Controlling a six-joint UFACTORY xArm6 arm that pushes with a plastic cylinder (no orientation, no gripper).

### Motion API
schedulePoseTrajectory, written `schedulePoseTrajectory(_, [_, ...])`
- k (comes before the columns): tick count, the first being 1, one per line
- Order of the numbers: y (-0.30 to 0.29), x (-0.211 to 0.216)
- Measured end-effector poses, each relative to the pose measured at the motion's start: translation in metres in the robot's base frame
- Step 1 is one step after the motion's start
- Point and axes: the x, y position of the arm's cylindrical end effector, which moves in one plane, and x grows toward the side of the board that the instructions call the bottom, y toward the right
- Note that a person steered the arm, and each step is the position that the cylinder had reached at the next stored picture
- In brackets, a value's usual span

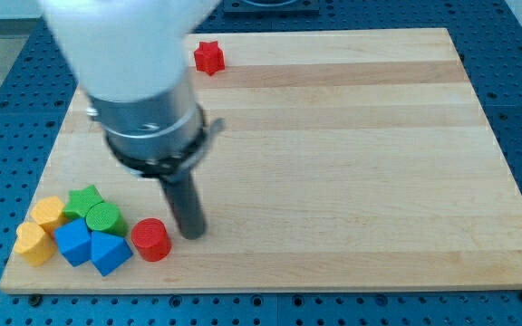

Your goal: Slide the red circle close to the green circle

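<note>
The red circle (pixel 151 240) lies near the board's bottom left. It sits just right of the green circle (pixel 103 218), with a small gap and a blue block's corner between them. My tip (pixel 190 234) rests on the board directly right of the red circle, touching or nearly touching it. The rod rises up and left into the big arm body.
A cluster sits at the bottom left: a green star (pixel 83 199), two yellow blocks (pixel 48 213) (pixel 33 243), a blue cube (pixel 73 243) and a blue triangular block (pixel 109 253). A red star (pixel 209 57) lies at the view's top. The board's bottom edge (pixel 270 288) is close.
</note>
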Motion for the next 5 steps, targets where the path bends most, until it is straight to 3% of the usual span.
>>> schedulePoseTrajectory(1, [0.021, 0.021])
schedulePoseTrajectory(5, [-0.054, 0.021])
